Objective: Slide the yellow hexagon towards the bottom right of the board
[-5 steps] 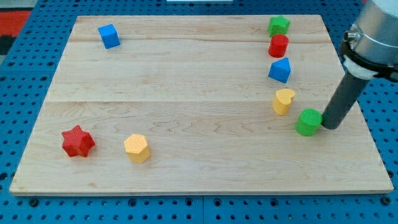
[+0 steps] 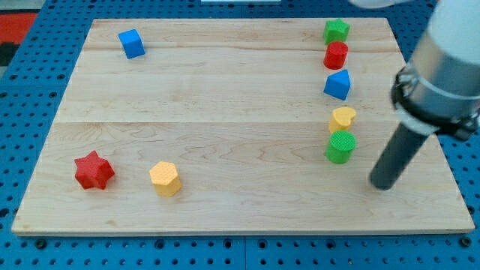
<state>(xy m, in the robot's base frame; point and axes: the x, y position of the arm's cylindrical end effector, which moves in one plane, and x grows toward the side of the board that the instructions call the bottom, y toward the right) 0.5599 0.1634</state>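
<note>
The yellow hexagon (image 2: pixel 164 178) lies near the view's bottom left of the wooden board (image 2: pixel 225 97), to the right of a red star (image 2: pixel 94 170). My tip (image 2: pixel 381 185) rests on the board at the view's lower right, far to the right of the hexagon. A green cylinder (image 2: pixel 340 147) stands just left of and above my tip, apart from it. It touches a yellow heart-shaped block (image 2: pixel 342 119) above it.
A column of blocks runs down the view's right: a green star (image 2: pixel 336 31), a red cylinder (image 2: pixel 336 55) and a blue block (image 2: pixel 337 84). A blue cube (image 2: pixel 131 43) sits at the view's top left. Blue pegboard surrounds the board.
The green cylinder has moved left, now under the yellow heart. My tip has moved down and slightly left, away from the cylinder.
</note>
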